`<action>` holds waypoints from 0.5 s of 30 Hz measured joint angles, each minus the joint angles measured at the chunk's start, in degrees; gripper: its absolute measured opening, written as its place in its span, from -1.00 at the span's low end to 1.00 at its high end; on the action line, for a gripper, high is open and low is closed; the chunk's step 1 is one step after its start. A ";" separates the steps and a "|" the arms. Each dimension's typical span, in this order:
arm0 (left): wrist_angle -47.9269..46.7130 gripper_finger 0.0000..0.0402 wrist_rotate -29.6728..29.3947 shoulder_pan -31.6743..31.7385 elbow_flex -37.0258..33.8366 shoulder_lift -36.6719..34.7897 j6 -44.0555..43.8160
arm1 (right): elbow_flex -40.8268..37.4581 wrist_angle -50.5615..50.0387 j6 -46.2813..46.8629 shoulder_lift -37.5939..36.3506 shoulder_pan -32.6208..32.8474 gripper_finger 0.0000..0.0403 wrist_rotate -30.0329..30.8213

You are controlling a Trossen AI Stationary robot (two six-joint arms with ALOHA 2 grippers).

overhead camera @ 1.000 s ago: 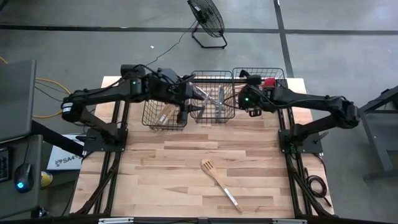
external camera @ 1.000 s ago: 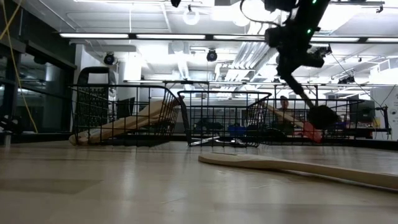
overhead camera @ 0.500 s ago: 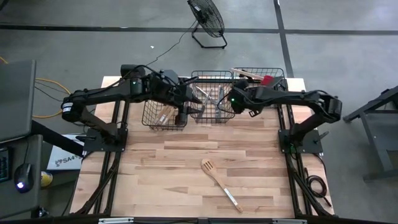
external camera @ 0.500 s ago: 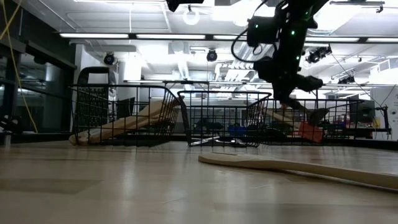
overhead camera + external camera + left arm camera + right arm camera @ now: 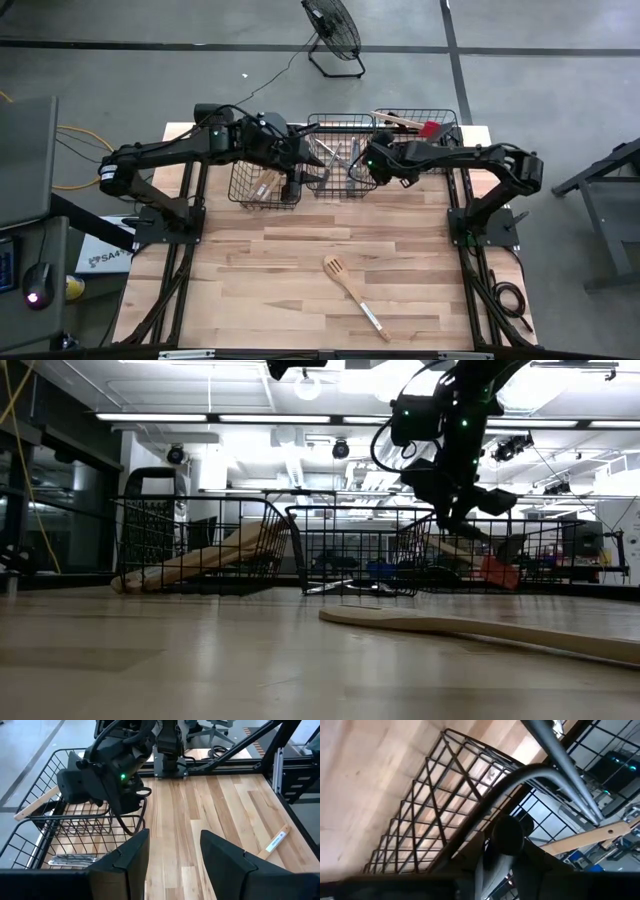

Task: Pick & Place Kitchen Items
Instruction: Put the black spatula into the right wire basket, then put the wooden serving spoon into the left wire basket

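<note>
Right gripper (image 5: 362, 167) reaches over the right wire basket, clamped on a metal utensil (image 5: 555, 750); left gripper (image 5: 297, 178) hovers spread beside the middle one; a wooden slotted turner (image 5: 343, 279) lies mid-table

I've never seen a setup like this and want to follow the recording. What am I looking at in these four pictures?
Two dark robot arms work at a pale wooden table. One camera looks straight down from above, one sits at table-top height, and one rides on each arm's wrist. Three black wire baskets stand in a row at the table's far edge and hold utensils. One pale wooden slotted turner lies loose on the table. The left gripper, open and holding nothing, hovers by the left and middle baskets. The right gripper is at the right basket. The right wrist picture shows a slim grey metal handle running up from its fingers, so it seems to be holding a metal utensil.
</note>
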 joint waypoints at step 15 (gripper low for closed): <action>-2.98 -0.14 0.00 0.00 0.02 0.00 -1.26 | -0.02 1.30 1.50 -0.07 2.88 -0.51 -0.18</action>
